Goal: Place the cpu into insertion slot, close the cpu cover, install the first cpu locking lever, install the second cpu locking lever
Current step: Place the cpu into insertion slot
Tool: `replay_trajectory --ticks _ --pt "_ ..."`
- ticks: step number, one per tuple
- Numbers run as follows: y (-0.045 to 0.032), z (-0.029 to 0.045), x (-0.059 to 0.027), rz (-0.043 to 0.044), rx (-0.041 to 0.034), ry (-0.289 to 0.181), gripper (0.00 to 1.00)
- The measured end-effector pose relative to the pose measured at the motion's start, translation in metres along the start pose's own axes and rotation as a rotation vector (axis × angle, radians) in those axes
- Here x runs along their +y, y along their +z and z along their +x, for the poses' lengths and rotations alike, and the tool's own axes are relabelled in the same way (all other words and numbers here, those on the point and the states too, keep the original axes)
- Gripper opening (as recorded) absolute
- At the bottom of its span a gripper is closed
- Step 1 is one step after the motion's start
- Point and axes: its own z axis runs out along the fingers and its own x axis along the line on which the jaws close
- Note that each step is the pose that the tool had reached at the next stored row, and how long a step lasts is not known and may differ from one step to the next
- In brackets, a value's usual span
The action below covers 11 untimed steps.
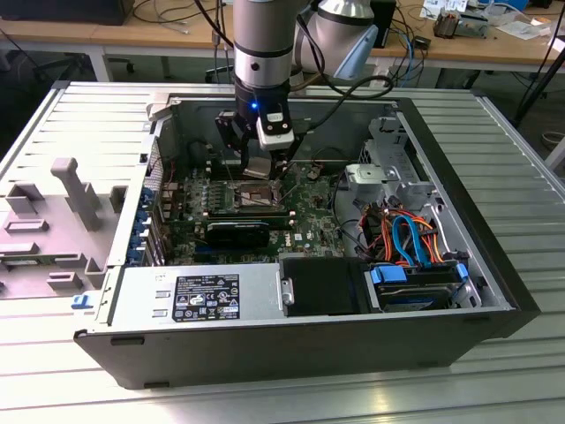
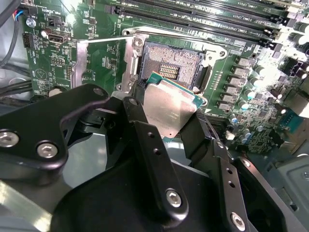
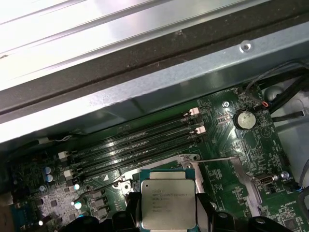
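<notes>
An open computer case (image 1: 265,353) is seen in the exterior view, with a green motherboard (image 1: 322,208) laid inside it and the arm (image 1: 262,53) lowered into it. In the second wrist view, the gripper (image 2: 169,116) is closed on the cpu (image 2: 170,108), which is clamped by its edges between 2 black fingers (image 2: 145,133). The cpu is held just above the uncovered insertion slot (image 2: 169,63), not seated in it.

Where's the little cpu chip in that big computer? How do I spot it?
Look inside the open black computer case at the green circuit board. Just by the board's square silvery-rimmed insertion slot, the black gripper pinches the cpu, a small flat square chip. Its grey metallic top sets it apart from the open, dark-centred slot nearby.
</notes>
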Motion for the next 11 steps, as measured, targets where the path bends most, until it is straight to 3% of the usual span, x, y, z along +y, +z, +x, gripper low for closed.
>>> replay_trajectory --ticks 11 --pt "0.0004 0.0 0.0 -0.0005 -0.0011 0.026 0.55"
